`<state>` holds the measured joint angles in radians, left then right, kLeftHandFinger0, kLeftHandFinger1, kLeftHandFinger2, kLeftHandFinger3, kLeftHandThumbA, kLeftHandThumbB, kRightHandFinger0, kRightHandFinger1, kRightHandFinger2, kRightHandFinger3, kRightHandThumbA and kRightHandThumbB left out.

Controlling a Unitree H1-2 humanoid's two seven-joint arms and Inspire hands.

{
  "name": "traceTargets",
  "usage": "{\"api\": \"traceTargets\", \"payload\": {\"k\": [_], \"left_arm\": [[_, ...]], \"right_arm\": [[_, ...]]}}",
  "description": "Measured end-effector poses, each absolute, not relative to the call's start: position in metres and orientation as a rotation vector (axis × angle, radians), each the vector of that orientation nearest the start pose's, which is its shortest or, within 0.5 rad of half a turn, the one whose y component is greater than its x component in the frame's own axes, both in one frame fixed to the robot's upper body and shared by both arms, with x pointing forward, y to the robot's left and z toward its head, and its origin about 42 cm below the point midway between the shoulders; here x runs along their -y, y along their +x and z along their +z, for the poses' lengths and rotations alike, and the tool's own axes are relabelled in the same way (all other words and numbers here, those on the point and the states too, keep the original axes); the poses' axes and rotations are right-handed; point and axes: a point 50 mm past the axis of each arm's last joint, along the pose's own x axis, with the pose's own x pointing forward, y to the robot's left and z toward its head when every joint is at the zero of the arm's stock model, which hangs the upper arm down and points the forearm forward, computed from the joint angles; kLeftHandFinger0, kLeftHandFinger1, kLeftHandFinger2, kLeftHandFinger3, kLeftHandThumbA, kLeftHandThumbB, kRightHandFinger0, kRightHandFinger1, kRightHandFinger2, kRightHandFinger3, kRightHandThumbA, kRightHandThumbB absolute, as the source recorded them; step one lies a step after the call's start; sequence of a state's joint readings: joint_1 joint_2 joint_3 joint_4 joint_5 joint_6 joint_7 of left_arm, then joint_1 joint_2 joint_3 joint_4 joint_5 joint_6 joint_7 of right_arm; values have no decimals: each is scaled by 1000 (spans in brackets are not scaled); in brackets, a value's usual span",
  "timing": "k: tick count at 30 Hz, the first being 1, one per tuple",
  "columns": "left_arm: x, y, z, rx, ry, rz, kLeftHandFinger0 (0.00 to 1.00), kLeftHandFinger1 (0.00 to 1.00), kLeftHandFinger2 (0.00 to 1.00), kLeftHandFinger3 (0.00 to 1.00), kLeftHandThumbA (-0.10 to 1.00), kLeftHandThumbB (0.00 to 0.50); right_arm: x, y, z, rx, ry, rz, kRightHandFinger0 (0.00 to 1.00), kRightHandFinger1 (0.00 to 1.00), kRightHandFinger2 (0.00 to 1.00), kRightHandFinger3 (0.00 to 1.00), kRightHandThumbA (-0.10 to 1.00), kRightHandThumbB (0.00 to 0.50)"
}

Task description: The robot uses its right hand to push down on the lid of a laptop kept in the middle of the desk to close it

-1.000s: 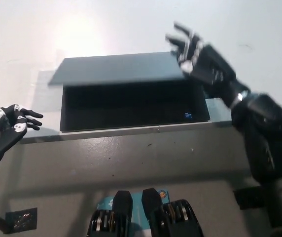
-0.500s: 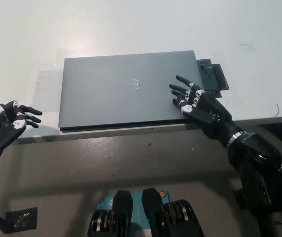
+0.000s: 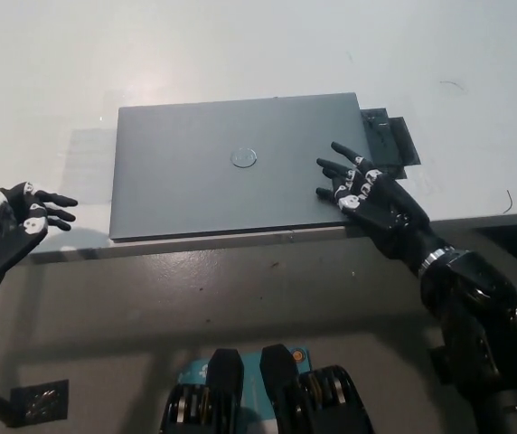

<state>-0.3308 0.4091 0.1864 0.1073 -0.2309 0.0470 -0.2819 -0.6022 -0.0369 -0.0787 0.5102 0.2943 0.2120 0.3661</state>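
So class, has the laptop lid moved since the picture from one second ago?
Yes. The laptop lid has swung down toward the desk edge and lies shut, with the right hand flat on it.

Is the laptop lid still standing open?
No, the laptop lies flat and shut on the desk, with the right hand spread on its lid.

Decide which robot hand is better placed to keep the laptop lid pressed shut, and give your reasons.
Right. The right robot hand lies spread on the closed laptop lid near its right front corner. The left robot hand rests open off the laptop, by the desk edge.
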Motion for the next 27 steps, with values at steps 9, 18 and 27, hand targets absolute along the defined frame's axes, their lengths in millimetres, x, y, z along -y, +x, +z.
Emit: {"api": "traceTargets", "payload": {"k": [9,18,27], "left_arm": [[-363,378,214,207,162,-126,531,489,519,492,-100,109],[-364,377,213,203,161,-123,546,495,534,482,-100,123],[-365,376,213,203,160,-120,538,497,534,474,-100,117]], "right_arm": [[178,453,208,24,249,493,1000,1000,887,1000,177,184],[240,422,273,196,147,463,1000,1000,888,1000,197,170],[317,382,237,87,123,316,1000,1000,917,1000,153,168]]}}
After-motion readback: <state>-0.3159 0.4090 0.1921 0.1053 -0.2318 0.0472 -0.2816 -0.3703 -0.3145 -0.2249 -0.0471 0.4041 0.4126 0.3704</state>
